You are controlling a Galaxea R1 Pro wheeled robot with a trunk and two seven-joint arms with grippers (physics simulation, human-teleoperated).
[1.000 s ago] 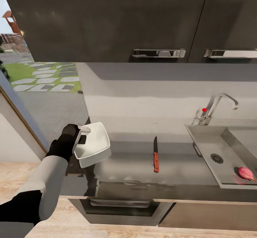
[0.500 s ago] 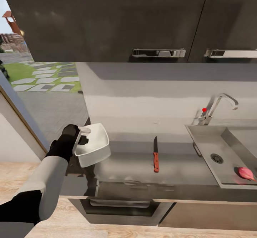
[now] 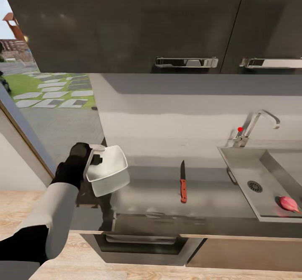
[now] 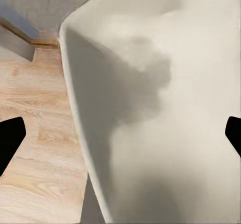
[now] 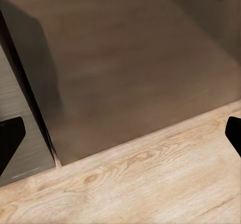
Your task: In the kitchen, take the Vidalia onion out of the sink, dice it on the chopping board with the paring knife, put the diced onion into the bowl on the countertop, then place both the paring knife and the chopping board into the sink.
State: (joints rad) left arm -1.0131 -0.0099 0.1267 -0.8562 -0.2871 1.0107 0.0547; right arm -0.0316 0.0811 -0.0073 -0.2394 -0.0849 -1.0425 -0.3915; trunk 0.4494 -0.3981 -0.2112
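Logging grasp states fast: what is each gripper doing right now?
Left gripper: open above the bowl, holding nothing.
Right gripper: fingertips set wide apart, open, holding nothing.

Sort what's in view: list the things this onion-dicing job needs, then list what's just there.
Job things:
bowl, beneath the open left gripper
paring knife on the countertop
Vidalia onion in the sink

Just there:
tap
upper cabinet handles
wooden floor
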